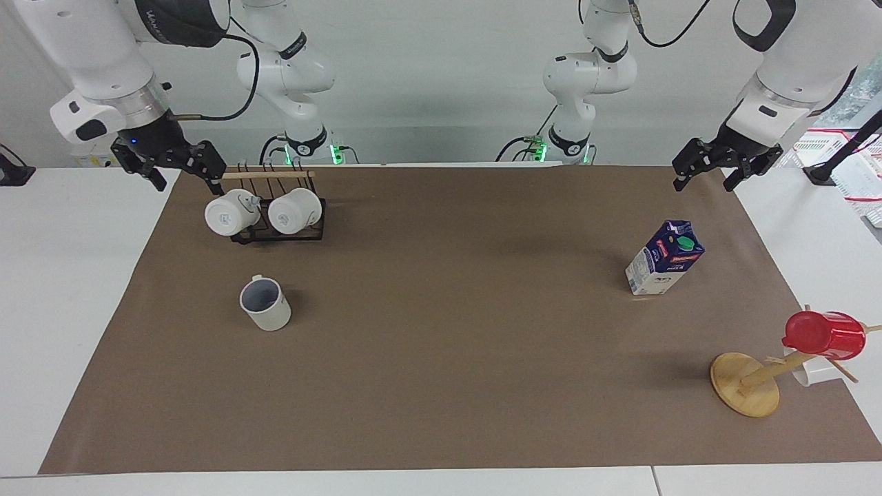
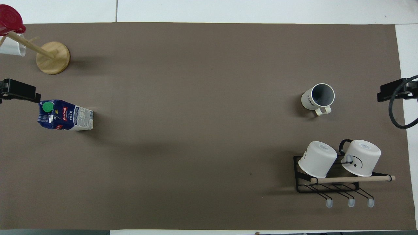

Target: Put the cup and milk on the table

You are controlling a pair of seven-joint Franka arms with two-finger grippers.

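Observation:
The cup (image 1: 265,303) stands upright on the brown sheet of the table (image 1: 441,331), toward the right arm's end; it also shows in the overhead view (image 2: 318,97). The milk (image 1: 665,258) stands upright on the sheet toward the left arm's end, green cap up, and shows in the overhead view (image 2: 65,115). My right gripper (image 1: 186,180) hangs open and empty over the sheet's edge beside the mug rack. My left gripper (image 1: 704,183) hangs open and empty over the sheet's edge at its own end, apart from the milk. Both arms wait.
A black wire rack (image 1: 279,234) with two white mugs stands nearer to the robots than the cup. A wooden mug tree (image 1: 745,384) with a red cup (image 1: 823,335) and a white mug (image 1: 816,372) stands farther from the robots than the milk.

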